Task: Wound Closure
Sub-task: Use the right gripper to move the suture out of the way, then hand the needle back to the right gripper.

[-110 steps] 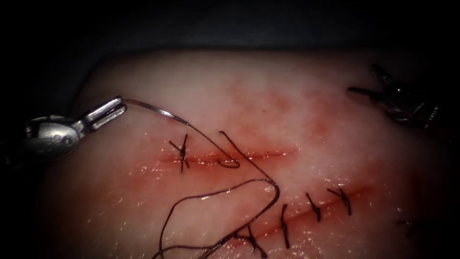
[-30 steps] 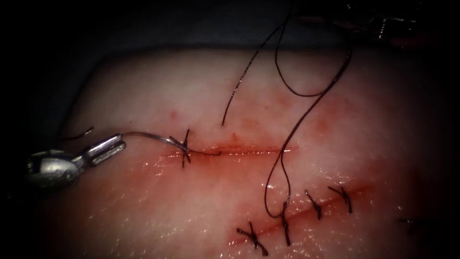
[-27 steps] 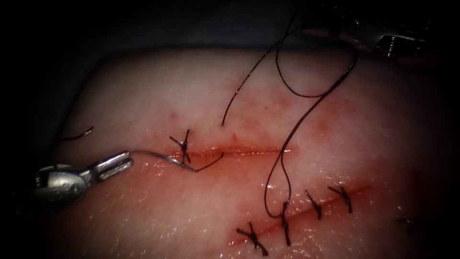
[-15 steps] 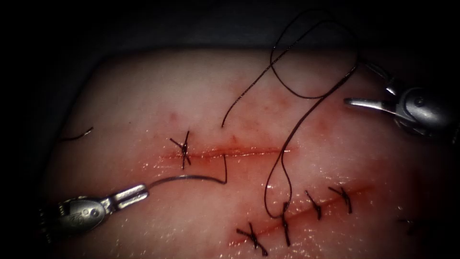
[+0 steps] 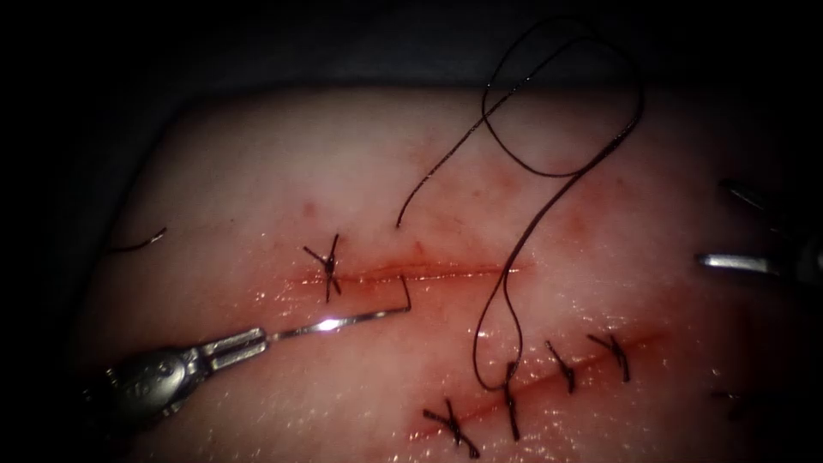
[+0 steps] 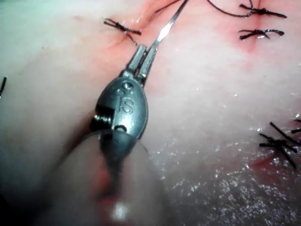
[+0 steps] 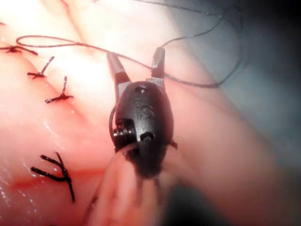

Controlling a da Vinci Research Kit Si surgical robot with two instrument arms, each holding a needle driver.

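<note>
The left tool (image 5: 236,346), clamped on the needle (image 5: 334,322) near its tip, has swung the tail end to the tissue (image 5: 360,377) just below the cut (image 5: 411,273), while the right tool (image 5: 750,231), jaws apart and empty, has drawn back

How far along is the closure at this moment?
Done: one dark knotted stitch on the upper red cut; four on the lower cut. In hand: the left tool grips the curved steel needle near its tip, just below the upper cut; its tip is out of the tissue. The right tool is open, holding nothing. Left: the upper cut's open right stretch.
</note>
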